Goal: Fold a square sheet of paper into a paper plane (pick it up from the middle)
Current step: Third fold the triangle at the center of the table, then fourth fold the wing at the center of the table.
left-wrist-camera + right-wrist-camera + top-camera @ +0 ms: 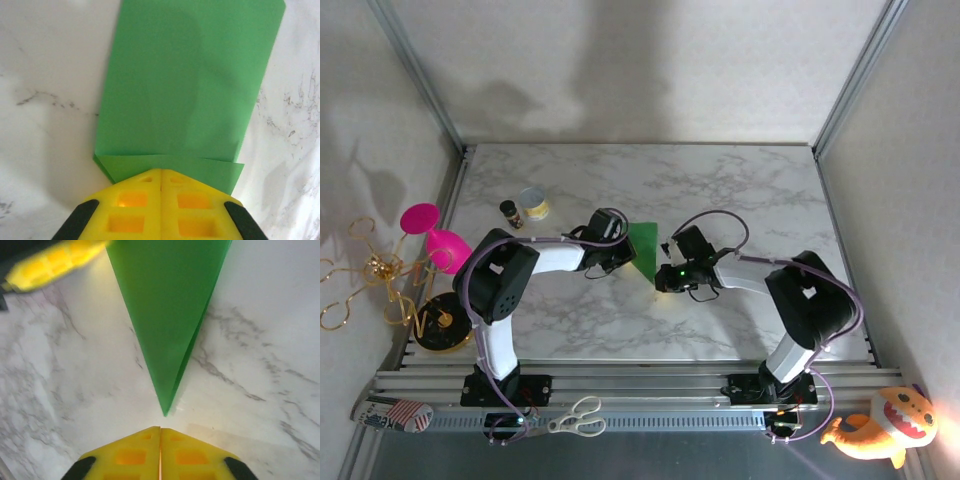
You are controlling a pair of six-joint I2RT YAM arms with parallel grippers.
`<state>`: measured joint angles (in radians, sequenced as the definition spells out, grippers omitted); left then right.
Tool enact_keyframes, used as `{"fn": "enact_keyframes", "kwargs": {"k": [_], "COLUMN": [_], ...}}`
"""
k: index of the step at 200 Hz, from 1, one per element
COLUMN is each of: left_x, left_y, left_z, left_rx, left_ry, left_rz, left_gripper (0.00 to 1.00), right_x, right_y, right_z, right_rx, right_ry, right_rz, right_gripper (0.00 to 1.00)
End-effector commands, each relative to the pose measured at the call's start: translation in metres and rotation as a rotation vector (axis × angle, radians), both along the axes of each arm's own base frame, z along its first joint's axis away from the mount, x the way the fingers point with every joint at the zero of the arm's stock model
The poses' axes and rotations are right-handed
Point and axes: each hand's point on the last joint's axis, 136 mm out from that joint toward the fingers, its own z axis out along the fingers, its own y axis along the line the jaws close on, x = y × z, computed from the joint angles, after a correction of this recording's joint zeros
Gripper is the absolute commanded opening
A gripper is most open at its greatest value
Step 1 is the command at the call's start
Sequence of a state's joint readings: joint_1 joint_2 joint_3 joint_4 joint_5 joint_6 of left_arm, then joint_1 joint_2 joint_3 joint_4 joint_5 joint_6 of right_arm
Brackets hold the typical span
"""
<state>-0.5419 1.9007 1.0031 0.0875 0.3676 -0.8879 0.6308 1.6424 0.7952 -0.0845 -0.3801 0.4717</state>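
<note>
Paper plane (pixel 644 245) lies flat; left fingers (pixel 134 212) and right fingers (pixel 131 456) both pressed together.

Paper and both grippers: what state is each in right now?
Paper: folded in layers to a long point, lying flat on the table.
Left gripper: shut, set over the paper's wide end; whether it presses the paper, cannot tell.
Right gripper: shut, empty, just short of the paper's point and not touching it.
</note>
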Motion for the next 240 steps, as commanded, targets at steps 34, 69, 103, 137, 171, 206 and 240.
{"fn": "enact_keyframes", "kwargs": {"k": [34,69,103,137,171,206,240], "left_x": [0.025,0.022,0.012,0.007,0.005,0.006,0.007], "left_y": [-0.009,0.029,0.037,0.032,0.027,0.022,0.016], "left_z": [0.093,0.093,0.077,0.054,0.035,0.027,0.022], "left_rx": [-0.154,-0.148,-0.194,-0.193,-0.162,-0.155,-0.163], "left_ry": [-0.156,-0.178,-0.133,-0.055,0.011,0.04,0.06], "left_rz": [0.058,0.173,0.19,0.176,0.146,0.122,0.101], "left_gripper": [0.22,0.3,0.37,0.39,0.39,0.4,0.4], "right_x": [0.064,0.066,0.075,0.089,0.094,0.092,0.09], "right_y": [0.001,0.019,0.03,0.034,0.026,0.019,0.016], "right_z": [0.065,0.05,0.041,0.027,0.009,-0.008,-0.02], "right_rx": [0.111,0.135,0.133,0.074,0.001,-0.055,-0.081], "right_ry": [-0.195,-0.108,-0.081,-0.066,-0.035,-0.003,0.019], "right_rz": [-0.221,-0.174,-0.146,-0.158,-0.187,-0.205,-0.199], "right_gripper": [0.23,0.2,0.18,0.18,0.18,0.19,0.2]}}
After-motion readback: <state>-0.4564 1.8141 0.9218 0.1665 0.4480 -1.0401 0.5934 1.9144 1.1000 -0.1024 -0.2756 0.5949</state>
